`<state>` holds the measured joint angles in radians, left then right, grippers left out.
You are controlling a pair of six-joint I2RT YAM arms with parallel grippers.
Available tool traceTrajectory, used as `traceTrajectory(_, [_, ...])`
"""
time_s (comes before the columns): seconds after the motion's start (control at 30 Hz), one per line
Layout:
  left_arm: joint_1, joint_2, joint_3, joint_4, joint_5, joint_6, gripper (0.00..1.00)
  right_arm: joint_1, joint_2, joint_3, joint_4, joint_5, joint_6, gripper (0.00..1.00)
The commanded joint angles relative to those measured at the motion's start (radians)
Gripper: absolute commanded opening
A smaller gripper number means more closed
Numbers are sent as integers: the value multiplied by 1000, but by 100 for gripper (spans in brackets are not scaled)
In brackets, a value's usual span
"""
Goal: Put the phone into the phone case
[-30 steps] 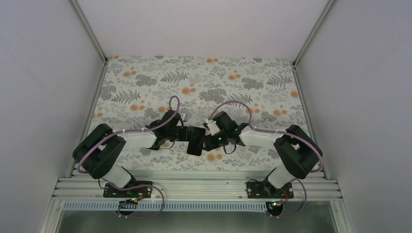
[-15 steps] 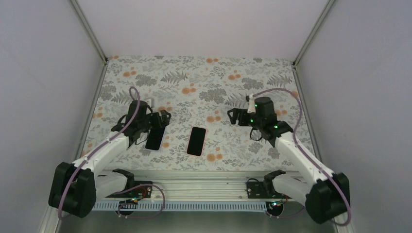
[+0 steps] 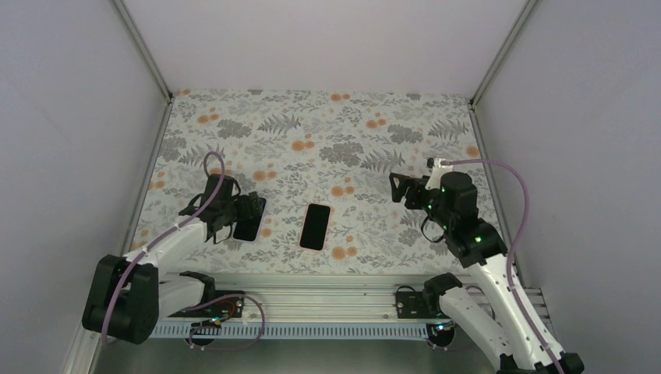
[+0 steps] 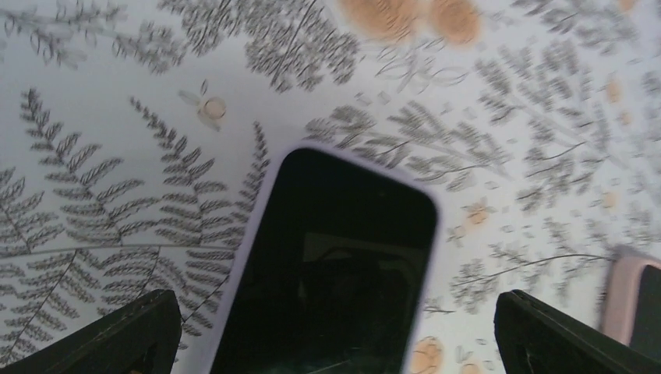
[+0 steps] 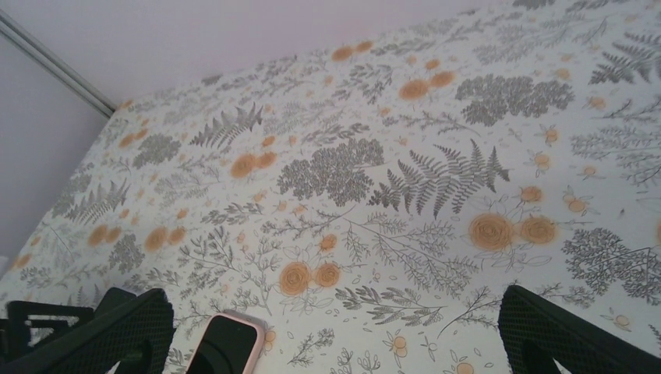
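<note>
The phone [image 3: 248, 224] is a glossy black slab with a pale lilac edge, lying flat left of centre; it fills the left wrist view [image 4: 327, 273]. The phone case [image 3: 315, 226], pink-rimmed and dark inside, lies flat at the table's middle and shows in both wrist views [image 4: 633, 302] [image 5: 226, 348]. My left gripper [image 3: 242, 209] [image 4: 343, 335] is open low over the phone, a finger [image 4: 140, 331] standing off each long side without touching. My right gripper [image 3: 405, 189] [image 5: 335, 327] hangs open to the right of the case, with nothing between its fingers.
The floral tablecloth [image 3: 327, 140] covers the whole table. White walls with metal corner posts [image 3: 144, 51] close in the left, right and far sides. The aluminium rail [image 3: 312, 300] with the arm bases runs along the near edge.
Both arms have left the table's middle, where they met a second ago. The left one has swung left and settled over the phone; the right has drawn back right. Both jaws have opened.
</note>
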<state>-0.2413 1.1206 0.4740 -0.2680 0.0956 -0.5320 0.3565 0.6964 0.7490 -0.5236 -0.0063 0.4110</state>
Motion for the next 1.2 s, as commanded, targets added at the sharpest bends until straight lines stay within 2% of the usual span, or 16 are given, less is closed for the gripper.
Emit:
traceTrajectory(0.0, [7,58,-29,23,-42,-9,100,-8,-51,33,-51,40,-1,99])
traceTrajectory(0.13, [0,100,-49,65,26,0,100,-8,-68,41,-60,45,-5,99])
traceTrajectory(0.27, [-38,78,-72,93,97,-22,100,-8,-74,40,-60,43,-5,99])
traceTrajectory(0.53, [-198,60,-87,161,138,-133,100,-8,-77,24,-44,26,0,99])
traceTrajectory(0.77, [-286,152,-32,203,93,-156,100,-8,-81,21,-40,20,-6,99])
traceTrajectory(1.07, [-293,251,31,175,-13,-114,100,-8,-88,15,-39,15,-15,99])
traceTrajectory(1.17, [-294,305,69,174,-7,-69,100,-8,-87,12,-31,14,-12,99])
